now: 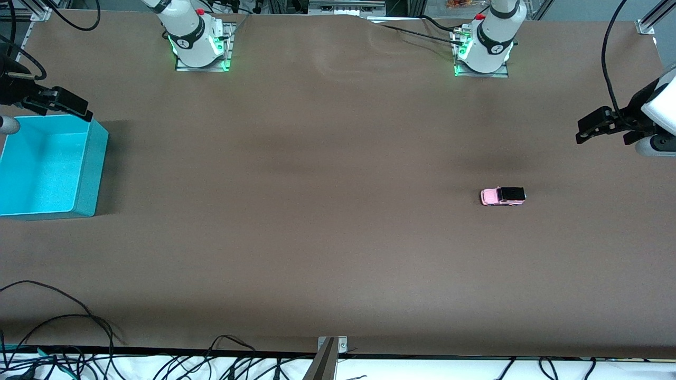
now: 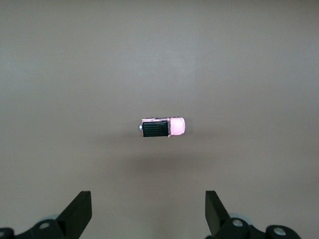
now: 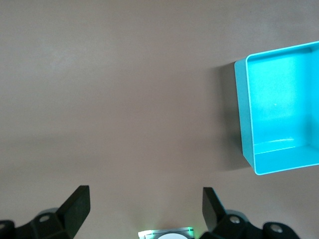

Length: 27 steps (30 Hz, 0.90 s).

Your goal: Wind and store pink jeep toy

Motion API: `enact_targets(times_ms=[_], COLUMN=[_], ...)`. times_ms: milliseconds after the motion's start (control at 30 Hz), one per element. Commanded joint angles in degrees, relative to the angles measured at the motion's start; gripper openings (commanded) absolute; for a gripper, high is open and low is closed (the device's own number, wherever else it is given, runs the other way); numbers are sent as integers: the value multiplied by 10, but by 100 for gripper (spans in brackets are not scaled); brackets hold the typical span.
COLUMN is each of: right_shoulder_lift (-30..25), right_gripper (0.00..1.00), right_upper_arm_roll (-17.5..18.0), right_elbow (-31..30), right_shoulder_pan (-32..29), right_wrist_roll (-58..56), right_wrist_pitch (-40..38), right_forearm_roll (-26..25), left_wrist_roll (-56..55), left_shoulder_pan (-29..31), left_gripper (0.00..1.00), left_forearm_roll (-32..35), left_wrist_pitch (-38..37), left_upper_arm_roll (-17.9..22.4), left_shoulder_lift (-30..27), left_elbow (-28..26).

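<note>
A turquoise plastic open-topped rectangular bin (image 1: pixel 50 166) is seen at the right arm's end of the brown cloth-covered table (image 1: pixel 317 211), set against that end's edge and nothing can be seen inside it. The right gripper (image 1: pixel 63 105) is held in the air beside the bin, over bare table toward the table's middle; its black fingers (image 3: pixel 75 206) are spread wide and nothing is held between them (the spread is plainest in the right wrist view). The small boxy pink jeep toy (image 1: pixel 503 196), with a light pink body and a black roof and rear, is found on its wheels on the bare table toward the left arm's end, well apart from the bin. The left gripper (image 1: pixel 602 126) is held above the table near that end's edge, jaws wide and empty, the jeep lying below it in its wrist view.
</note>
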Motion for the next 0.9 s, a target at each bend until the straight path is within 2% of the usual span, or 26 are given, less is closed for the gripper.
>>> enact_targets(times_ms=[0,300,600,867], right_shoulder_lift=[0,0,0,0], right_gripper=[100,100,100,100], right_upper_arm_roll=[0,-1,-2,-2], right_elbow=[10,10,10,10], right_shoulder_pan=[1,1,1,1], right_wrist_roll=[4,4,4,4], right_wrist_pitch=[-4,0,0,0], right_forearm_roll=[9,9,9,9], left_wrist_roll=[9,-55,-67,-142], left_shoulder_pan=[-5,-9,-6,-2], left_gripper=[100,100,100,100], left_forearm_roll=[7,13,14,19], left_wrist_pitch=[-11,-10,-5,59], left_upper_arm_roll=[6,5,6,5], left_shoulder_lift=[4,4,14,17], left_elbow=[11,-3,-26,-86])
